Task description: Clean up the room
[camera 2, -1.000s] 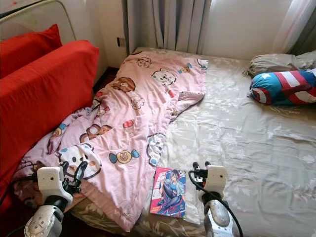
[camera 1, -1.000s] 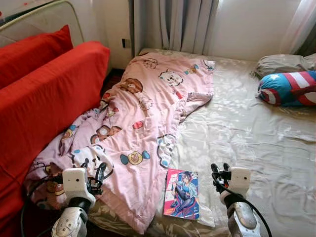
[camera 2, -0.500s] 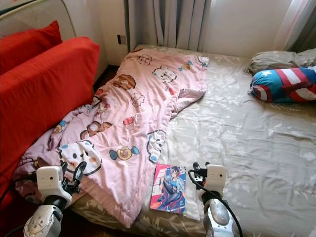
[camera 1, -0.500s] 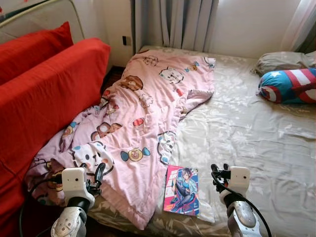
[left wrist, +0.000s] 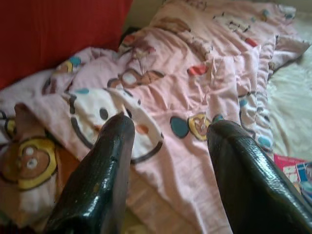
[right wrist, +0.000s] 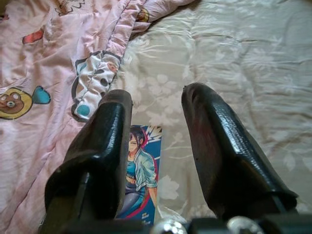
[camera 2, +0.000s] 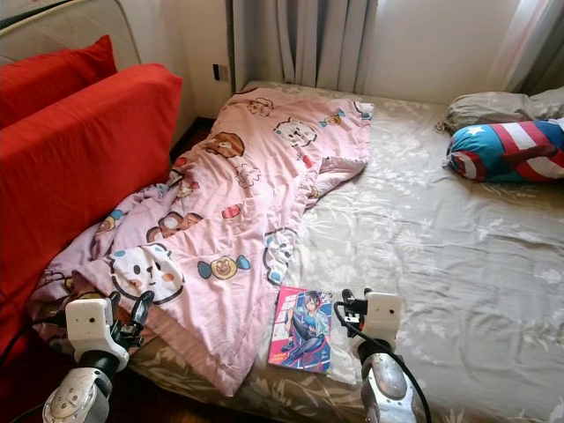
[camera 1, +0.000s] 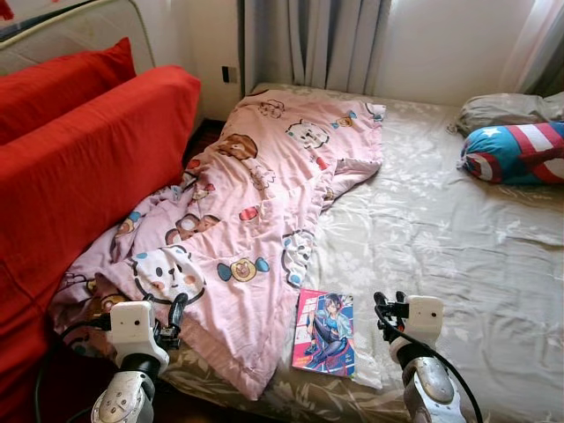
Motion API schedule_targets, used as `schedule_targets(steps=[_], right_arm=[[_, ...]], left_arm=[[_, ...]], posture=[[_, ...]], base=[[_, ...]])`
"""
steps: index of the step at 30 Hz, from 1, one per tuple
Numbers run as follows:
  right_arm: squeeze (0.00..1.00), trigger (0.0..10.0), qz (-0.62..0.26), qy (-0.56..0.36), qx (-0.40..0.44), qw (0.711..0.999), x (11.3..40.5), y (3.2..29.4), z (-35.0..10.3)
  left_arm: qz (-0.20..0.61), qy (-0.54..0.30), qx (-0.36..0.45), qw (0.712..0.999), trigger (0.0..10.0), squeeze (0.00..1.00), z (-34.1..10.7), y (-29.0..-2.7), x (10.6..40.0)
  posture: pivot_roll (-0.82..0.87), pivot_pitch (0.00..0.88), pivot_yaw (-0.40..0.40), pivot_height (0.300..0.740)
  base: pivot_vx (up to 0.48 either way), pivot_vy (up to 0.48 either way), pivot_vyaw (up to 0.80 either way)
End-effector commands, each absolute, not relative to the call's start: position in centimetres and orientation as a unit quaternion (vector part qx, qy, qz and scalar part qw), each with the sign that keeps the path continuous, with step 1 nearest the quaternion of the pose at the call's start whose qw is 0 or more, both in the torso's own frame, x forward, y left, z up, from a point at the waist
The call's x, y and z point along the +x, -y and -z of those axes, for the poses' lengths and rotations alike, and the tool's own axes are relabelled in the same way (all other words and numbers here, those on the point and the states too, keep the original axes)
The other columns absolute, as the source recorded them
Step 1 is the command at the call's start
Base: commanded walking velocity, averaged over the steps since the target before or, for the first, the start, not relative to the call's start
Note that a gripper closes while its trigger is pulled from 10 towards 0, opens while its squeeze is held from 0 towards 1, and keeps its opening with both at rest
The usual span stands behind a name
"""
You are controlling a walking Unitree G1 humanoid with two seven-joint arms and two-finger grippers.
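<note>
Bed under a pale flowered sheet. Close along its left side, a red sofa, with a red cushion behind the backrest. Beyond the bed's far end, grey curtains. By the bed's far left corner, a dark wall socket.

Star pillow cut off by edge.

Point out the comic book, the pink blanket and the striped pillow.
comic book (camera 1: 324, 333), left eye view, middle of its cover.
pink blanket (camera 1: 264, 185), left eye view, its central spread.
striped pillow (camera 2: 507, 152), right eye view, its middle.
</note>
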State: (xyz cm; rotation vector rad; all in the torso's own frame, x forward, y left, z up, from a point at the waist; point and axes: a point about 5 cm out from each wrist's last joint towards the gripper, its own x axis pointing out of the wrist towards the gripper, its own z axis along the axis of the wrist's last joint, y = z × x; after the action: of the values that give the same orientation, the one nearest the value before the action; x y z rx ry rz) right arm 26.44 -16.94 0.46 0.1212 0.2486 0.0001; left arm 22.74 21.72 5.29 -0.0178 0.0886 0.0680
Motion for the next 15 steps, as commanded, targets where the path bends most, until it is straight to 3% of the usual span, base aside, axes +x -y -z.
schedule_targets(steps=[1,15], right_arm=[[0.00,10.0,0.001,-0.122,0.062,0.991,26.43,16.95,-0.45],[0.00,10.0,-0.004,-0.125,0.065,0.990,26.47,16.65,-0.19]], left_arm=[[-0.037,-0.047,-0.012,0.998,10.0,0.00,-4.99,-22.02,22.43],[-0.037,-0.052,-0.015,0.998,10.0,0.00,-4.59,-21.96,22.33]], posture=[[0.05,0.109,-0.058,0.656],[0.05,0.110,-0.054,0.656]], base=[[0.000,0.000,0.00],[0.000,0.000,0.00]])
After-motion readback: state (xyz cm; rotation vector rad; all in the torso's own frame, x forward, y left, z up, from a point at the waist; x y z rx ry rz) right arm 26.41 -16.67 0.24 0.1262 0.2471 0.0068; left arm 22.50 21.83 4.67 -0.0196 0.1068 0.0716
